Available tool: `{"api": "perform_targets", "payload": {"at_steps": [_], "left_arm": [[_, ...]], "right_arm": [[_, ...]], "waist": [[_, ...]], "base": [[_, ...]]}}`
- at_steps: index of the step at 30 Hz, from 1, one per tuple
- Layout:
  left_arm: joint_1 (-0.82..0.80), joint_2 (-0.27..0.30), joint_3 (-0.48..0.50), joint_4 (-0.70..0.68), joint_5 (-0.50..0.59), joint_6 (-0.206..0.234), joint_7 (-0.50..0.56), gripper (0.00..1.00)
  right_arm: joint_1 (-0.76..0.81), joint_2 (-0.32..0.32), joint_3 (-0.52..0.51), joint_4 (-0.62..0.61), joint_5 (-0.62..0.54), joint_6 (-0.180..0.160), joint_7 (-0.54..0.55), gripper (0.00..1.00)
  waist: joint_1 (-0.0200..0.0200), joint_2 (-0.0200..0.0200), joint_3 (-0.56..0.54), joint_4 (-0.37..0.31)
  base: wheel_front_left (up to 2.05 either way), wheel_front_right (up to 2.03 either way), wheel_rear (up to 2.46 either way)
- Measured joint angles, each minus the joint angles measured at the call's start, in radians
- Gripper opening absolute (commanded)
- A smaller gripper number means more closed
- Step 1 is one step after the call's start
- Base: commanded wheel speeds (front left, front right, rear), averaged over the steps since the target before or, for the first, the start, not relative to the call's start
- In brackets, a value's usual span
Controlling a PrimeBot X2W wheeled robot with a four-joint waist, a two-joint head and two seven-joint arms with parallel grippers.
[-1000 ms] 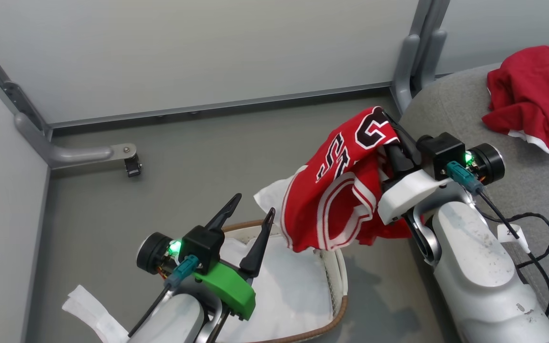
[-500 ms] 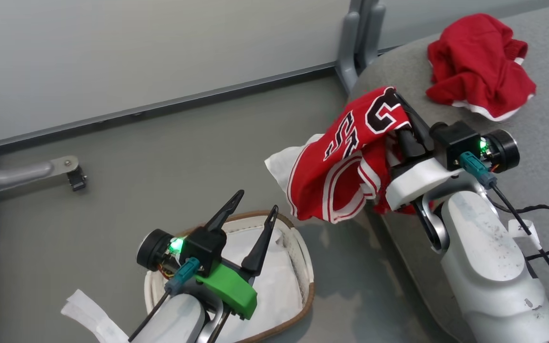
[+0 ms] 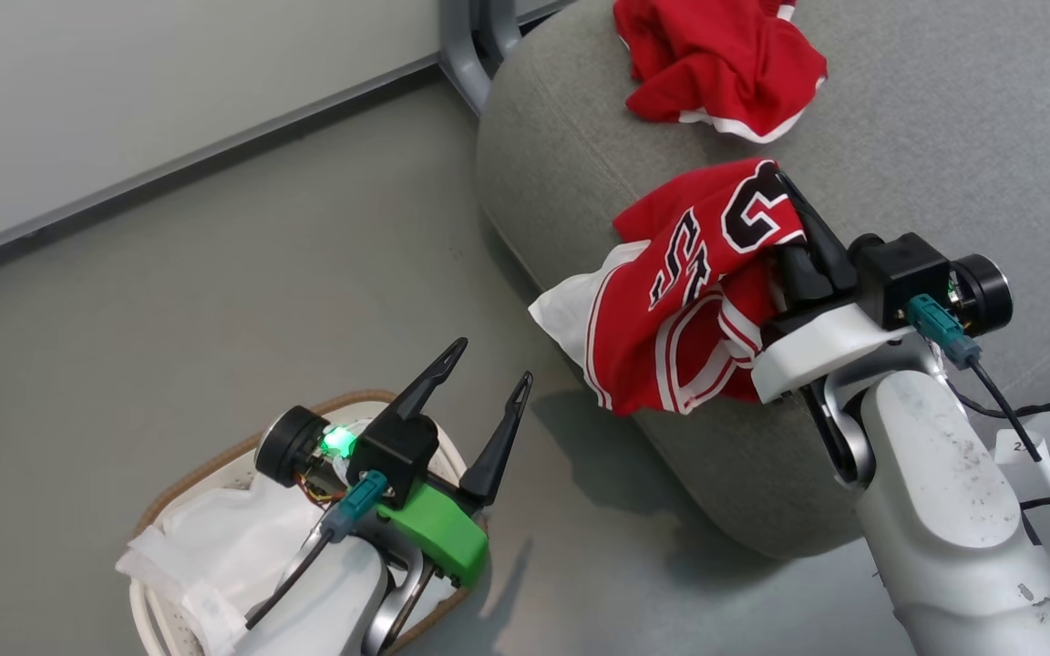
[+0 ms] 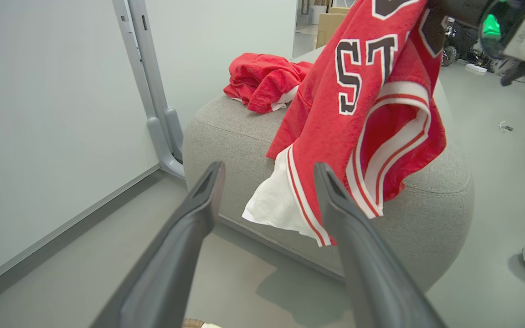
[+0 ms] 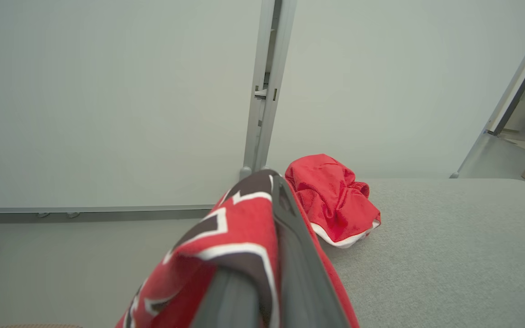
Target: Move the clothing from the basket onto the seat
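Over rounded grey seat (image 3: 944,137), right pincer (image 3: 791,196) clamps limp jersey (image 3: 671,314); left pincer (image 3: 493,361) gapes empty.

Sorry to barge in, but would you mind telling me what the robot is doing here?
It is moving clothes from a basket to a seat. The right gripper is shut on a red jersey, which hangs at the edge of the grey seat and is not yet laid down. Another red garment already lies on the seat. The left gripper is open and empty above the basket, where the white liner shows.
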Motion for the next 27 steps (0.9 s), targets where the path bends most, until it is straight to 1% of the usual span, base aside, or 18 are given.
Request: {"api": "perform_targets", "payload": {"at_steps": [4,7,10,13,15,20,25,27], "left_arm": [[-0.007,0.004,-0.012,-0.003,0.006,-0.001,0.001,1.0],[-0.019,0.005,-0.023,-0.007,0.009,-0.008,0.007,1.0],[-0.026,0.004,-0.027,-0.012,0.01,-0.008,0.008,1.0],[-0.028,0.002,-0.034,-0.021,0.011,-0.008,0.008,1.0],[-0.029,-0.001,-0.039,-0.025,0.014,-0.008,0.008,1.0],[-0.03,-0.012,-0.055,-0.034,0.018,-0.007,0.008,1.0],[-0.037,-0.014,-0.068,-0.045,0.028,-0.004,0.007,1.0],[-0.046,-0.014,-0.072,-0.052,0.03,-0.004,0.007,1.0]], "right_arm": [[0.005,0.0,-0.024,-0.003,-0.006,0.0,0.0,0.0],[0.003,0.001,-0.046,-0.002,-0.033,0.0,0.0,0.0],[-0.017,-0.001,-0.076,-0.002,-0.068,0.0,0.0,0.0],[-0.071,-0.02,-0.094,-0.005,-0.101,0.0,0.0,0.0],[-0.118,-0.05,-0.103,-0.001,-0.109,0.0,0.0,0.0],[-0.288,-0.16,-0.132,0.032,-0.126,0.0,0.0,0.0],[-0.469,-0.305,-0.181,0.046,-0.14,0.0,0.049,0.0],[-0.543,-0.378,-0.216,0.044,-0.143,0.0,0.08,0.0]], "waist": [[0.0,0.0,0.044,-0.033],[0.0,0.0,0.075,-0.04],[0.0,0.0,0.098,-0.03],[0.0,0.0,0.112,-0.005],[0.0,0.0,0.118,0.017],[0.0,0.0,0.134,0.081],[0.0,0.0,0.153,0.15],[0.0,0.0,0.164,0.182]], "base": [[0.0,0.0,0.0],[0.0,0.0,0.0],[0.0,0.0,0.0],[0.0,0.0,0.0],[0.0,0.0,0.0],[0.0,0.0,0.0],[0.0,0.0,0.0],[0.0,0.0,0.0]]}}
